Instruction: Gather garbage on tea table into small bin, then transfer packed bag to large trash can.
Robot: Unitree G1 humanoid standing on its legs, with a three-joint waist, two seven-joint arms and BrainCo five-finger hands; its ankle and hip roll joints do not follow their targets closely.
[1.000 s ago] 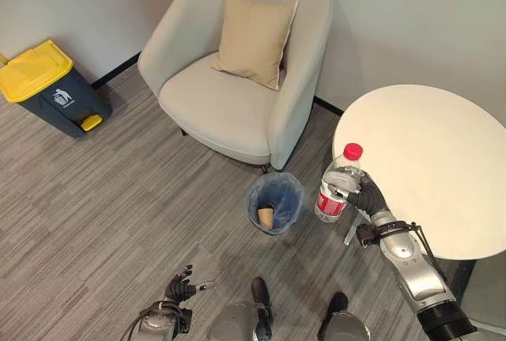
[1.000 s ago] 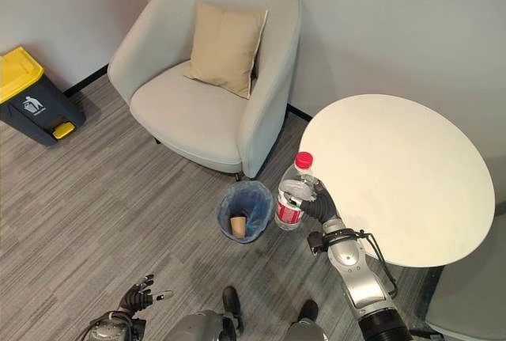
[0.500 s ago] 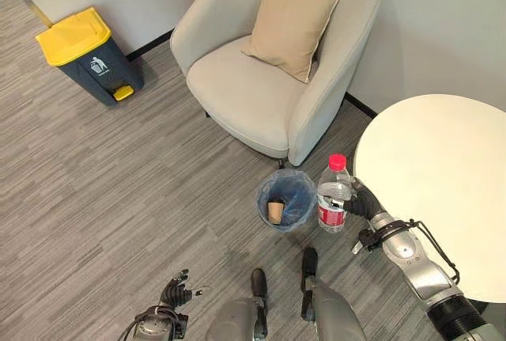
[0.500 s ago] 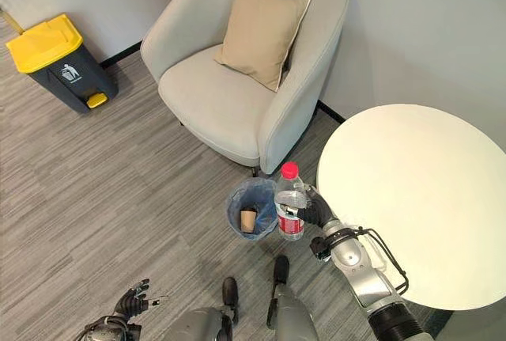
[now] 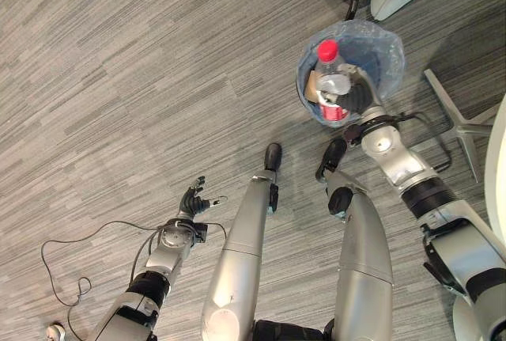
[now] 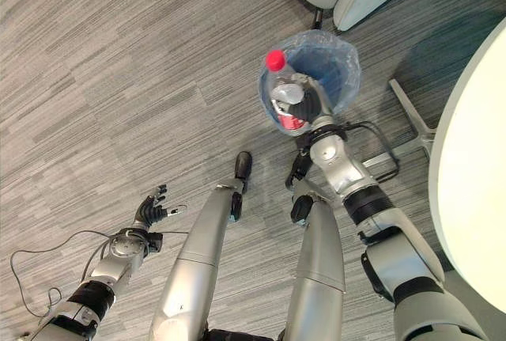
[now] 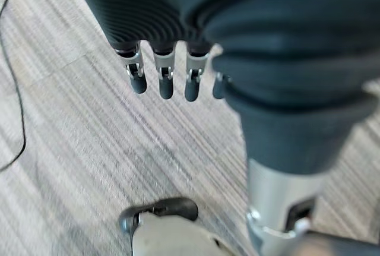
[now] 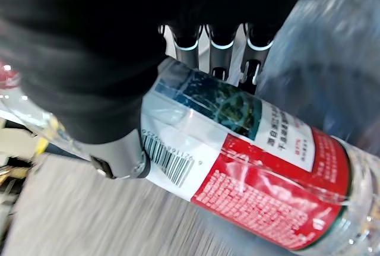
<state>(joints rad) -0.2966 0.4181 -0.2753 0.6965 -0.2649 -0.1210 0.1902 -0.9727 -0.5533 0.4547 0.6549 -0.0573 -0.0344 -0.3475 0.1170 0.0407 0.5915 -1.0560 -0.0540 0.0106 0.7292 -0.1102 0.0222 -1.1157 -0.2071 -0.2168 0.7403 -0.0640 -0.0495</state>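
Bottle (image 5: 332, 81) now over bin (image 5: 385, 56)

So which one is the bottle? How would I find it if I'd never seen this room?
Find the small bin lined with a blue bag on the grey striped floor, by the chair's base. The right hand holds the bottle over its opening. It is clear plastic with a red cap and a red-and-white label, unlike the brown paper cup beside it in the bin.
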